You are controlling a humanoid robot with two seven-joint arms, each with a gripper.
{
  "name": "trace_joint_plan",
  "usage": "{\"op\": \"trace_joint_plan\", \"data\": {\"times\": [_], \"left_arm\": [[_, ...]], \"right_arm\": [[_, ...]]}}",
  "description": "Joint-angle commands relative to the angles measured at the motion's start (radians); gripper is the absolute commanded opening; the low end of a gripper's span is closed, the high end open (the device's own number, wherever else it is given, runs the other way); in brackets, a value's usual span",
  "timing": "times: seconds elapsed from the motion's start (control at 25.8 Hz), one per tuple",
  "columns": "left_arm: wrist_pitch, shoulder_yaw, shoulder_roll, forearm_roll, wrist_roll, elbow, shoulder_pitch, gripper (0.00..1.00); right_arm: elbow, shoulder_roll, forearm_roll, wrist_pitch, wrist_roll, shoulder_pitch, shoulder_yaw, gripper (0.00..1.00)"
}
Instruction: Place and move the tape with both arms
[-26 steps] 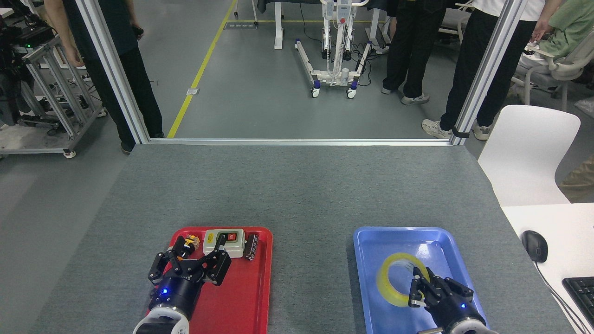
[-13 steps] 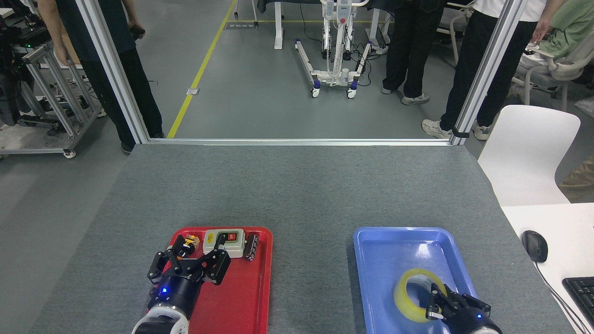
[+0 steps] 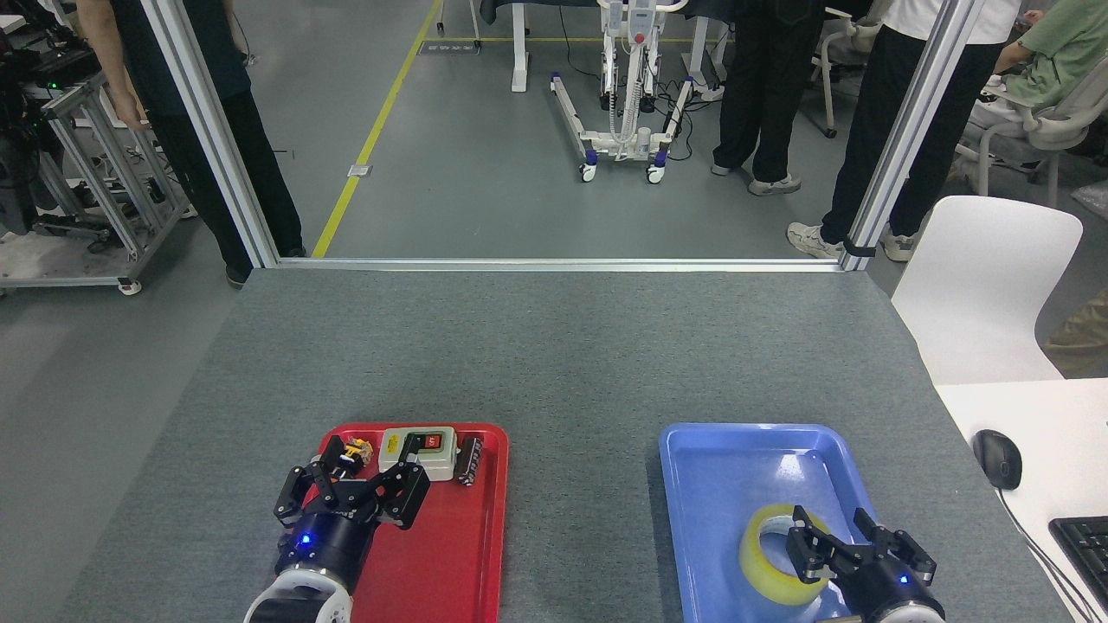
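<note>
Jaws spread, tape (image 3: 770, 558) released, now flat

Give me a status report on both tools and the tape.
Left tool open, hovering over red tray. Right tool open beside tape, not gripping. Tape in blue tray. Nothing blocking.

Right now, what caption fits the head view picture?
Open right gripper beside yellow tape in blue tray; open left gripper above red tray.

The right claw (image 3: 853, 545) hides the tape's (image 3: 766, 558) near right side; both wrists are cropped.
</note>
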Motion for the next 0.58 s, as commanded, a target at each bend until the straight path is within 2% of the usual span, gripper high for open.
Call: {"op": "trace_joint_plan", "data": {"times": [0.0, 0.12, 0.19, 0.39, 0.54], "left_arm": [[0.0, 0.001, -0.003, 0.0, 0.001, -0.003, -0.001, 0.99], [0.002, 0.001, -0.003, 0.0, 0.002, -0.007, 0.001, 0.99], [0.011, 0.001, -0.003, 0.0, 0.004, -0.007, 0.001, 0.99], [0.12, -0.013, -0.01, -0.002, 0.041, -0.007, 0.001, 0.99], [0.124, -0.013, -0.029, -0.003, 0.042, -0.009, 0.004, 0.99]], "right_arm": [[-0.032, 0.004, -0.001, 0.004, -0.155, 0.001, -0.016, 0.99], [-0.034, 0.005, 0.001, 0.007, -0.341, 0.001, -0.016, 0.99], [-0.034, 0.005, 0.001, 0.007, -0.419, 0.001, -0.016, 0.99], [-0.035, 0.004, 0.001, 0.007, -0.45, 0.002, -0.014, 0.99], [-0.035, 0.005, 0.001, 0.007, -0.45, 0.005, -0.014, 0.99]]}}
